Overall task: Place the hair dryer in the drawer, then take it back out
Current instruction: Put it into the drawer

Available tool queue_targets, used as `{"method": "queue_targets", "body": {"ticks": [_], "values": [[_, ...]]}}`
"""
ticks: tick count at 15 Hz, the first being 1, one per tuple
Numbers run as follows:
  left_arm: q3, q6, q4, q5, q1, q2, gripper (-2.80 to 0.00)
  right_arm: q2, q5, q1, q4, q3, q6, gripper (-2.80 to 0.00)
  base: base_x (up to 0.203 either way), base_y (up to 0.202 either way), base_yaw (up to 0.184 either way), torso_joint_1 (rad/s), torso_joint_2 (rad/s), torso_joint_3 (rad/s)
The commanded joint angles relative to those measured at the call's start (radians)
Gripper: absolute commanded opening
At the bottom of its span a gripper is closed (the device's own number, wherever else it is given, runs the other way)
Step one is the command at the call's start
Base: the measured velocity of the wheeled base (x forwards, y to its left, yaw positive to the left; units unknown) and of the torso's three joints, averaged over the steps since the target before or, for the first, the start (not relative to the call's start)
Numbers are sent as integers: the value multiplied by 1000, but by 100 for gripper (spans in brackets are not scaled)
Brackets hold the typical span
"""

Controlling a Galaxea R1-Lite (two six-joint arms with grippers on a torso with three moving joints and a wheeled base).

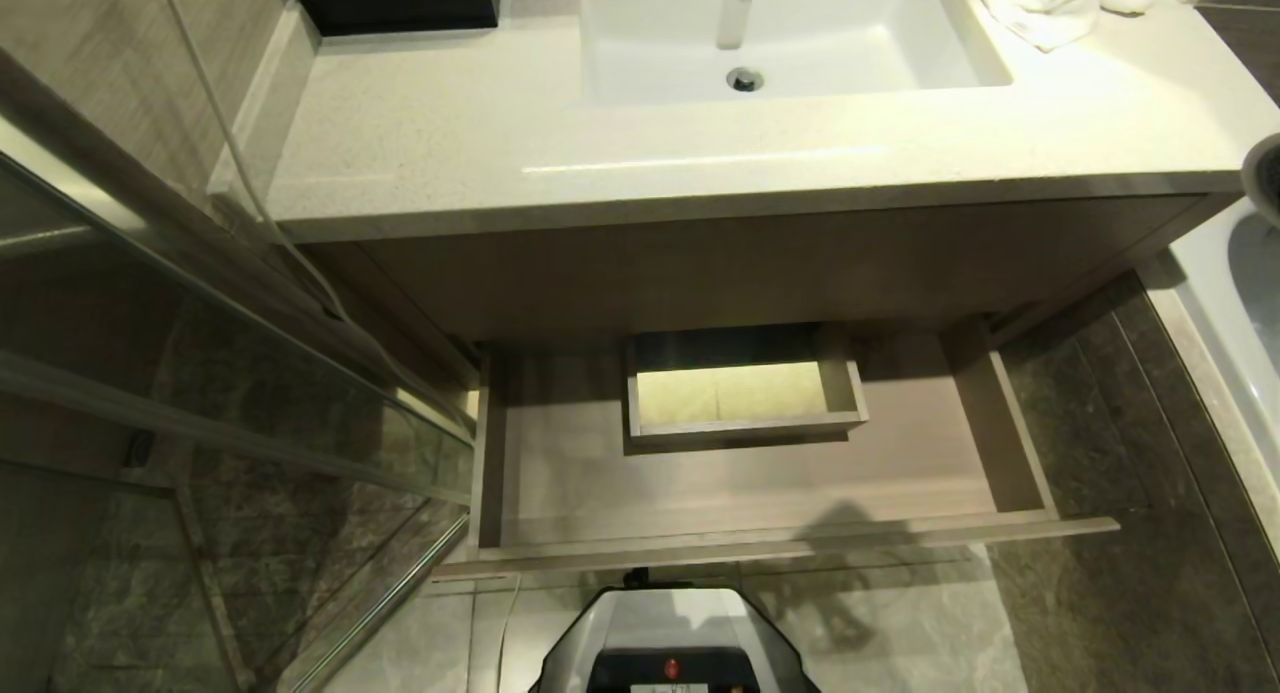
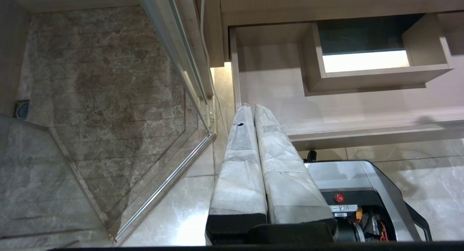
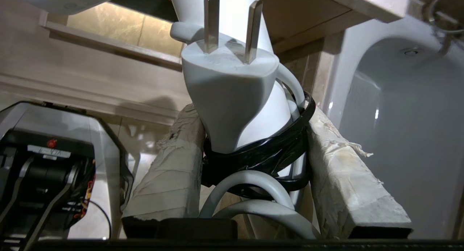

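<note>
Our right tool (image 3: 253,160) gripped the hair dryer (image 3: 232,80) by its handle and bundled cord, taped fingers (image 3: 170,171) pressed on both sides, the plug's prongs pointing away from the wrist. We judged the dryer light and rigid, its smooth plastic liable to slip; the taped cord bundle around the handle gave the surest hold. The barrel rose beyond the fingers. Behind it the drawer (image 1: 740,533) stood pulled out and bare, below the table (image 1: 420,143). Our left tool (image 2: 253,113) hung idle, fingers pressed together, holding nothing.

Dim warm light; glare streaks the countertop (image 1: 700,163), and a shadow crosses the drawer (image 1: 760,493) front.
</note>
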Motion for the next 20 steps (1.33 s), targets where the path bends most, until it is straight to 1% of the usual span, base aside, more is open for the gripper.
{"method": "queue_targets", "body": {"ticks": [1, 7, 13, 20], "values": [[0, -1, -1, 0, 0, 0, -280, -2, 3, 0, 5, 10, -3, -280, 0, 0, 0, -153, 293, 100], [2, -1, -1, 0, 0, 0, -280, -21, 1, 1, -7, 43, -5, -280, 0, 0, 0, -162, 304, 132], [2, -1, -1, 0, 0, 0, -280, -35, -6, 2, -60, 96, -3, -280, 0, 0, 0, -171, 323, 144], [1, 1, -1, 0, 0, 0, -280, -51, -48, 2, -63, 130, -2, -280, 0, 0, 0, -188, 341, 149]]}}
